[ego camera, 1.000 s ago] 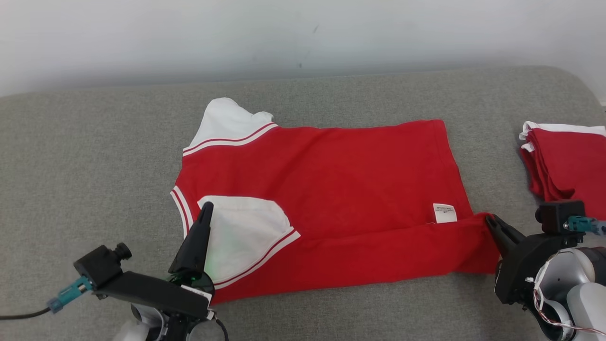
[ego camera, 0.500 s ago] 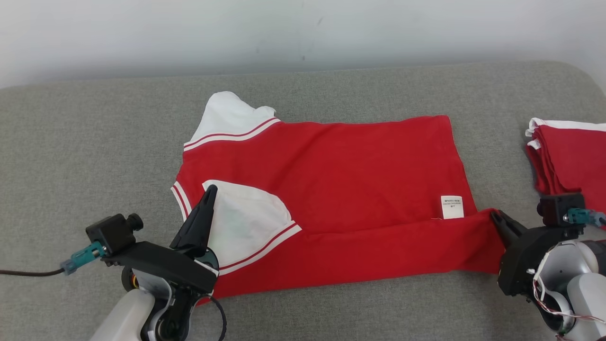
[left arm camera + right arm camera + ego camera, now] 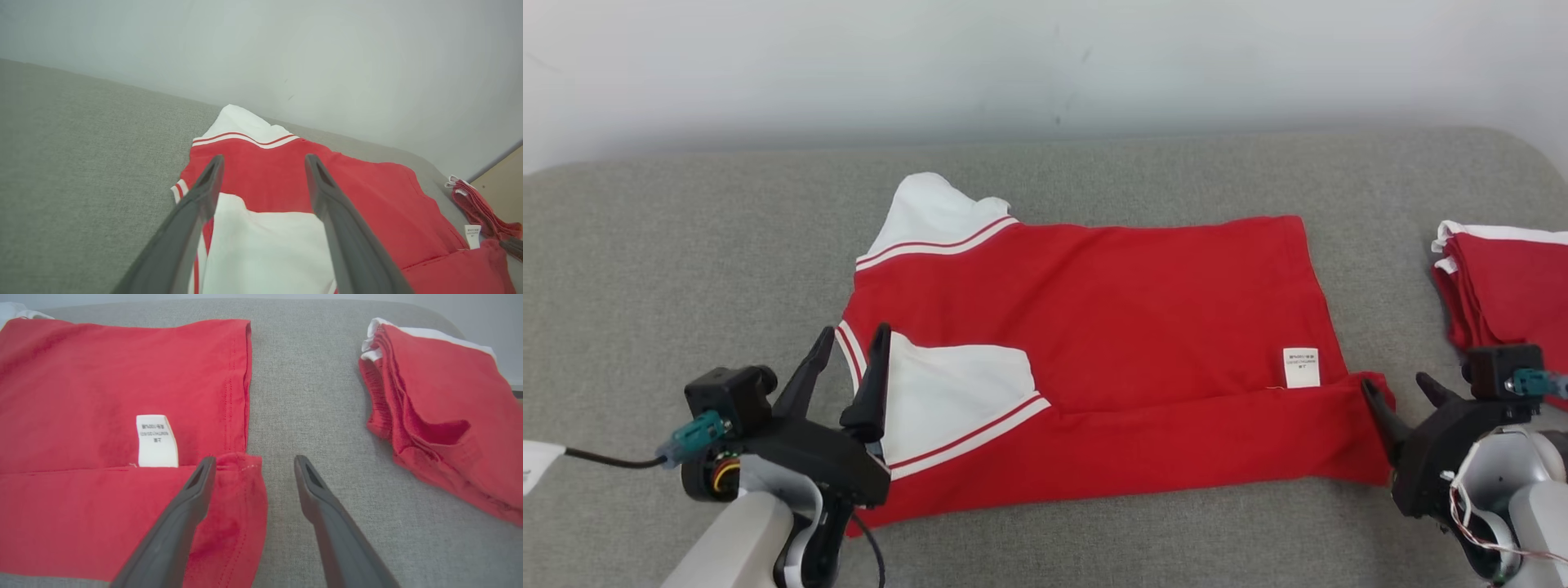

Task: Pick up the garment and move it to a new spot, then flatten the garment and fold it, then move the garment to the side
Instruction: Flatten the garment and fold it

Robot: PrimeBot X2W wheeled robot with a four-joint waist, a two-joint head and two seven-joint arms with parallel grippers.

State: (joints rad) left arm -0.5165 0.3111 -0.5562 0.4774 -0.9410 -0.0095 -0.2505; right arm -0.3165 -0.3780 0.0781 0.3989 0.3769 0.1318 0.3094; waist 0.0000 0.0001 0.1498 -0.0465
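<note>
A red garment (image 3: pixel 1111 310) with white sleeves lies flat on the grey padded surface (image 3: pixel 645 261). Its near strip is folded up over the body, and a white sleeve (image 3: pixel 956 400) lies on top at the left. A white care label (image 3: pixel 1301 367) shows near the right hem. My left gripper (image 3: pixel 853 335) stands open at the garment's left edge, its fingers either side of the sleeve's edge (image 3: pixel 264 159). Open too, my right gripper (image 3: pixel 1392 382) is at the folded strip's right corner (image 3: pixel 254 458), with its left finger (image 3: pixel 192 498) over the red cloth (image 3: pixel 81 375).
A pile of folded red garments (image 3: pixel 1511 286) with white trim lies at the right (image 3: pixel 449 396). A pale wall (image 3: pixel 1045 65) runs behind the surface. A dark cable (image 3: pixel 605 459) trails from my left wrist.
Both grippers were shut at the garment's near folded edge and now stand open, with the cloth let go. The head camera has shifted slightly.
</note>
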